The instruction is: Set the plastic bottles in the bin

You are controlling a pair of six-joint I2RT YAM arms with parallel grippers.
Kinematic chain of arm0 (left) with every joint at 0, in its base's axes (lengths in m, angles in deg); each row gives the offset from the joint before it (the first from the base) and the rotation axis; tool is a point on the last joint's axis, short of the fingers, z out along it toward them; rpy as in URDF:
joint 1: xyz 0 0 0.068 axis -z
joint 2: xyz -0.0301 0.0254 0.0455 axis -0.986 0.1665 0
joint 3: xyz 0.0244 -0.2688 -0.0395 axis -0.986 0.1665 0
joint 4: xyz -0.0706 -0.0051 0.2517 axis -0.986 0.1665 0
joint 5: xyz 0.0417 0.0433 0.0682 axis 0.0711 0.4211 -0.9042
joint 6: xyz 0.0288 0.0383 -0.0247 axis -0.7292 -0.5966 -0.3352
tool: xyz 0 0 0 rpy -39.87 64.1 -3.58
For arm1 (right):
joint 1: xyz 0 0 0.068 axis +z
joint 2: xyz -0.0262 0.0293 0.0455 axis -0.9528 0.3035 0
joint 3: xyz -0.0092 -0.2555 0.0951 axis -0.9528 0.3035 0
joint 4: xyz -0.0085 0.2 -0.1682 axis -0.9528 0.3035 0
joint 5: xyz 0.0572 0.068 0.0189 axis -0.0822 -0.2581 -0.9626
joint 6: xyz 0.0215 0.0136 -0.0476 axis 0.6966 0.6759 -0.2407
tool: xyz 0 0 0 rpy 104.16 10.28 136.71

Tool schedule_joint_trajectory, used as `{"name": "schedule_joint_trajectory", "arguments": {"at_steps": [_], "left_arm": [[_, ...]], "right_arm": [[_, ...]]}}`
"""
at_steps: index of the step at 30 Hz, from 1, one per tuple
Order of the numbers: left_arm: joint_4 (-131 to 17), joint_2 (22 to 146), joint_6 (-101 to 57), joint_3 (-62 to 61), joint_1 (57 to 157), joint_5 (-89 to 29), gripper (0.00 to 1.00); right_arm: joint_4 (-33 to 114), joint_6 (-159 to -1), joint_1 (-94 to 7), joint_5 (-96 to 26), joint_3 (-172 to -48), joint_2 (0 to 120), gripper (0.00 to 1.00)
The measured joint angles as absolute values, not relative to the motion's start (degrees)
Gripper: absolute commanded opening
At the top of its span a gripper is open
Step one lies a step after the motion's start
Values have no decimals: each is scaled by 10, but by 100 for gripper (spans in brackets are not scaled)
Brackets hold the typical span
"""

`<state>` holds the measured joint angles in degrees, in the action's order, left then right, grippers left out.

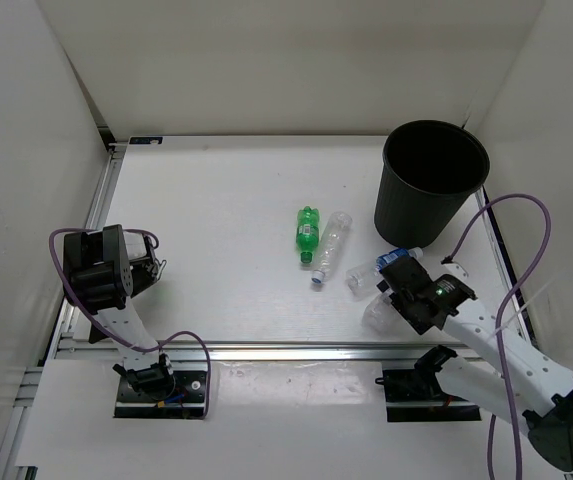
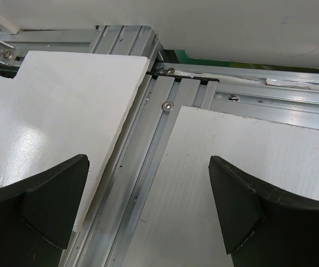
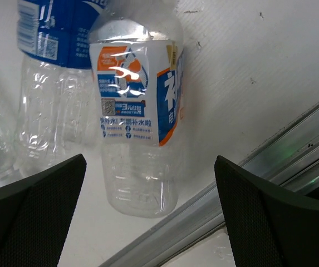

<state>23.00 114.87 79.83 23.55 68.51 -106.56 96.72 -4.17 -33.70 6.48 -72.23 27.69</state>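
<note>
Risk: right tool (image 3: pixel 151 161), jaws apart over labelled bottle (image 3: pixel 134 105) lying on desk (image 1: pixel 216 200) just beside bin (image 1: pixel 416 210), may clip neighbouring bottle (image 3: pixel 48 83) when closing, so grip slips.

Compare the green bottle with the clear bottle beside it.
The green bottle is tinted green, the clear bottle colourless. The green bottle looks shorter than the clear bottle. The green bottle points straight down the overhead view; the clear bottle slants. Both lie on the table, outside the bin.
</note>
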Motion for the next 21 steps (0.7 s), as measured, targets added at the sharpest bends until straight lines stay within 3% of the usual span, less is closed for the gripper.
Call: {"name": "schedule_joint_trajectory", "arguments": {"at_steps": [12,13,14,21], "left_arm": [[230,1149,798,236,685,-1066,100],[230,1149,798,236,685,-1066,100],[230,1149,798,236,685,-1066,100],[230,1149,798,236,685,-1066,100]], "right_arm": [[844,-119,-459,3,-667,341,98],[833,-125,-467,-3,-665,346,92],[827,-131,-472,-8,-662,351,79],[788,-150,-483,-37,-640,342,48]]}}
